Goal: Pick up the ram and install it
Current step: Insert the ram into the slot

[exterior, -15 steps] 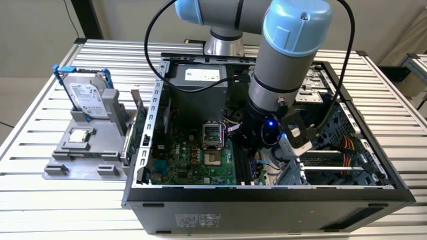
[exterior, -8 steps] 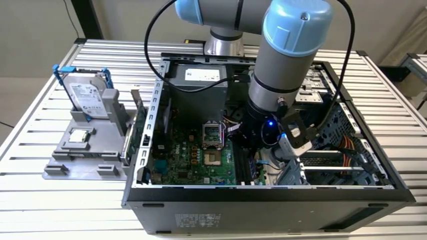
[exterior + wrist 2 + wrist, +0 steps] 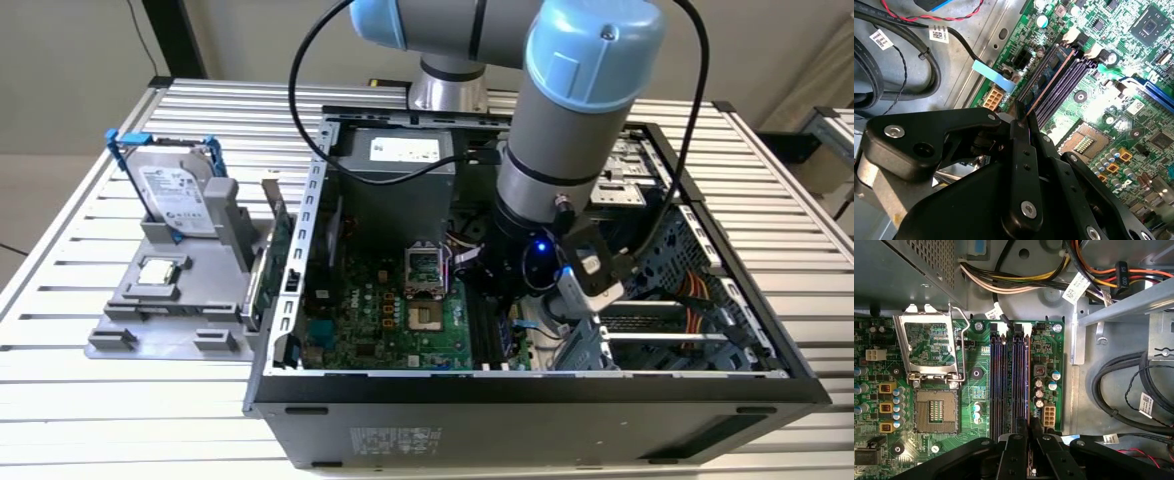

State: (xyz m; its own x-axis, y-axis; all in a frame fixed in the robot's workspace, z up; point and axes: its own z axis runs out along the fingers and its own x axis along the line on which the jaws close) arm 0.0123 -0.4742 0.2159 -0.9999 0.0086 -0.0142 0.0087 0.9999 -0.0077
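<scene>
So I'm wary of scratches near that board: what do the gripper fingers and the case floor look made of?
Gripper fingers: matte black, flat links held by silver screws; metal or hard plastic, can't tell which. Case floor: bare grey sheet metal, dull sheen, with punched holes.

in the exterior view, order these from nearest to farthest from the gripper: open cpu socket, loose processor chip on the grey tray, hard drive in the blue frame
1. The open cpu socket, on the motherboard inside the case, just toward the exterior view's left of the gripper.
2. The processor chip, on the grey tray outside the case, far toward that left.
3. The hard drive, upright behind the chip, slightly farther.
</scene>
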